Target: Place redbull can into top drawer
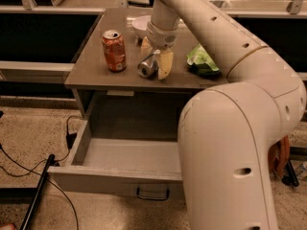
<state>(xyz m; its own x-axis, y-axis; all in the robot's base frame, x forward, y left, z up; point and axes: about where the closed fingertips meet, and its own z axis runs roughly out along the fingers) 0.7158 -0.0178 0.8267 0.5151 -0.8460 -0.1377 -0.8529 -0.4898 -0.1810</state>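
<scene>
Straddling one redbull can (147, 67), the gripper (155, 59) holds its jaws spread. The can lies sideways on the table (91, 66), long axis front-to-back, top toward one open drawer (105, 182). Nearby: one orange can (114, 51), one bowl (140, 25), one green bag (203, 62).

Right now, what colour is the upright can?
The soda can is orange, camera view; gripper by the redbull can.

I see the cream gripper (154, 56) at 12 o'clock, on the slim silver metal redbull can (147, 67). Orange soda can (114, 51) at its 9, crumpled green bag (204, 61) at its 3. Plain grey top drawer (115, 174), dark metal handle (152, 194).
</scene>
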